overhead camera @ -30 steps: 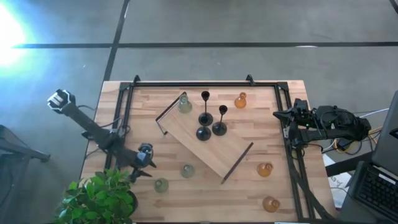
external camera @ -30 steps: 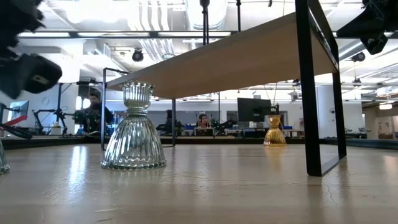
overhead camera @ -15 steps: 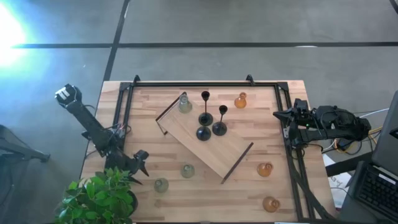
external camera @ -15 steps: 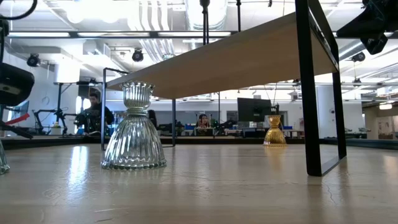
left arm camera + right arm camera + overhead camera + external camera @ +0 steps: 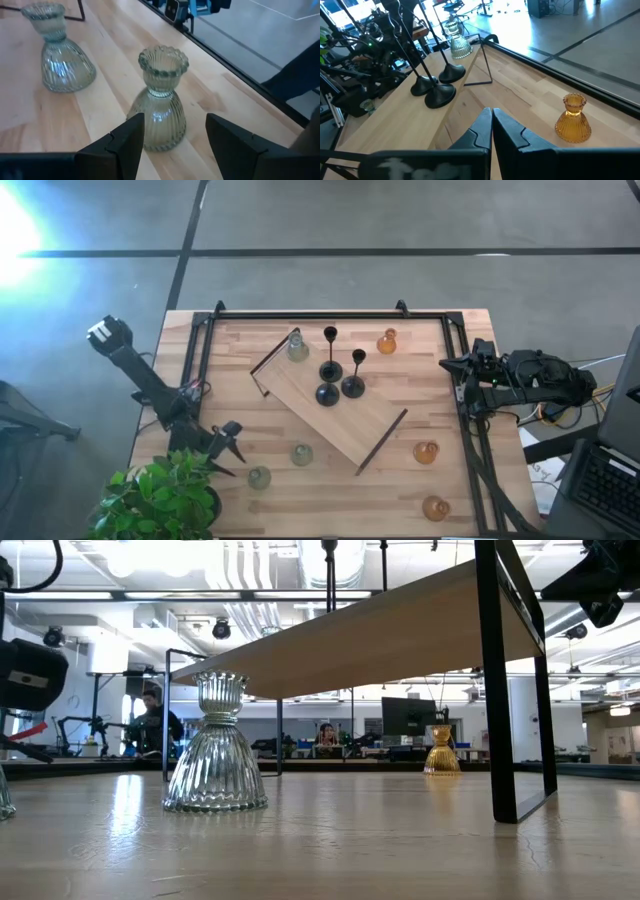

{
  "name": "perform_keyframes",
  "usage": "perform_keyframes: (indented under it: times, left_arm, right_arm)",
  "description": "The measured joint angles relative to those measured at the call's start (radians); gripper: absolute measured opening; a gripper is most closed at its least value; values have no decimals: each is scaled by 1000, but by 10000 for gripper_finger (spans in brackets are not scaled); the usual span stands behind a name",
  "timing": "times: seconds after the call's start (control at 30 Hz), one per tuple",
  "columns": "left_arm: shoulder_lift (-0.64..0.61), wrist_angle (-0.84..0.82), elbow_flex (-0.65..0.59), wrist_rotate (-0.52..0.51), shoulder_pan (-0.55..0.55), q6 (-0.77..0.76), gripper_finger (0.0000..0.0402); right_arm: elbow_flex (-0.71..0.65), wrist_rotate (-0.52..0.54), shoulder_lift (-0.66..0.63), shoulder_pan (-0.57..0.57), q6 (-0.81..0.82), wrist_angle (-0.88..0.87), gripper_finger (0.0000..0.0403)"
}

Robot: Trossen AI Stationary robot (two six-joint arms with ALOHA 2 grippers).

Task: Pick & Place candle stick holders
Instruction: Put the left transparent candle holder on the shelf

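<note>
Step in hand: the left gripper (image 5: 228,442) is lining up on the nearest pale green ribbed glass candle stick holder (image 5: 161,97), low at the near-left of the butcher-block wooden table (image 5: 440,405); this looks like the approach before a pick.

Left jaws: standing wide apart, the holder showing in the gap between the two dark fingers (image 5: 130,142) but not yet enclosed or touched.

Right gripper (image 5: 491,125): waiting at the far-right edge of the table, its fingers pressed together and holding nothing.

On the shelf: three black round-based thin-stemmed holders (image 5: 328,370) are standing on the large wooden shelf with black metal legs, which is standing diagonally mid-table; a second pale green holder (image 5: 297,347) is sitting at its far-left end.

Off the shelf: a third pale green holder (image 5: 301,453) is standing just right of the targeted one; one bulbous amber glass holder (image 5: 386,341) is at the far side, two more (image 5: 426,452) (image 5: 435,507) at the near right.

Next move, as I judge it: easing forward until the fingers straddle the narrow neck, then closing gently; ribbed glass could slip or tip if pinched off-centre.

Clutter: a leafy green plant (image 5: 160,498) is crowding the near-left corner beside the arm.
</note>
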Motion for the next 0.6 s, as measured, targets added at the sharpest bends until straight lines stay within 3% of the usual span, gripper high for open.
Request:
perform_keyframes:
  times: [0.6]
  left_arm:
    - [291,297,29,-30,27,79,216]
  right_arm:
    - [0,0,0,0,0,0,9]
